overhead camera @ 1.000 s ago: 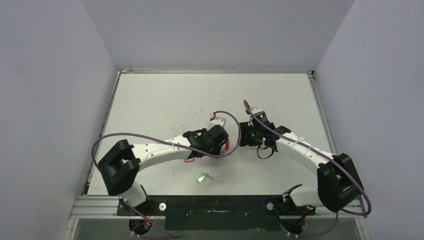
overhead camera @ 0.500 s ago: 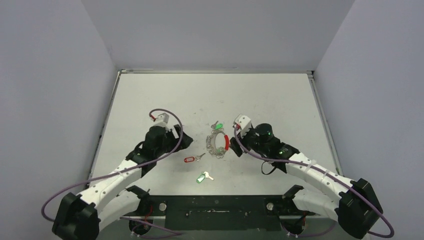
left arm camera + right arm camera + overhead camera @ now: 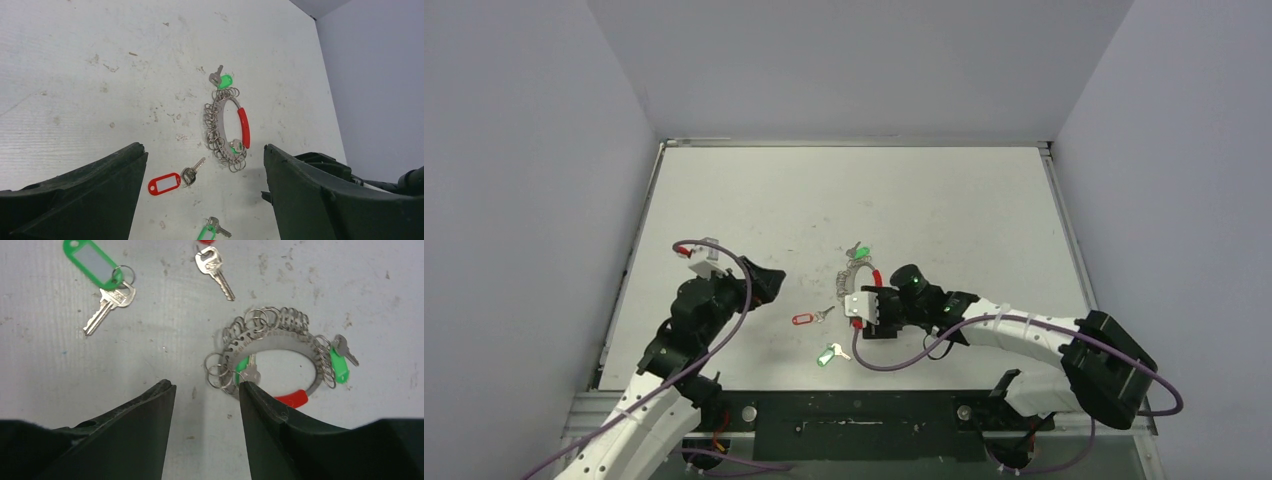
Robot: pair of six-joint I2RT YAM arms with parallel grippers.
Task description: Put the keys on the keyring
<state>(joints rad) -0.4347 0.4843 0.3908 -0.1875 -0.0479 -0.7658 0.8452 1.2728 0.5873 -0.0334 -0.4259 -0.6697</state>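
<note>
The keyring (image 3: 216, 131), a silver band fringed with loops and a red arc (image 3: 243, 127), lies flat on the table. Two green-tagged keys hang on it, one at its far end (image 3: 222, 79) and one at its near end (image 3: 245, 367). A red-tagged key (image 3: 167, 183) and another green-tagged key (image 3: 97, 265) lie loose beside it. My left gripper (image 3: 204, 150) hovers open, back from the ring (image 3: 856, 272) and to its left. My right gripper (image 3: 206, 385) is open and empty, low at the ring's near end, one fingertip (image 3: 246, 390) at the loops.
The white table (image 3: 964, 210) is scuffed and walled by grey panels on three sides. My right arm (image 3: 1014, 330) stretches across the near right. The loose keys (image 3: 804, 319) (image 3: 827, 355) lie between both grippers.
Both grippers were together at the ring a second ago. The left arm has drawn back to the left and opened wide. The right gripper has swung to the ring's near end.
</note>
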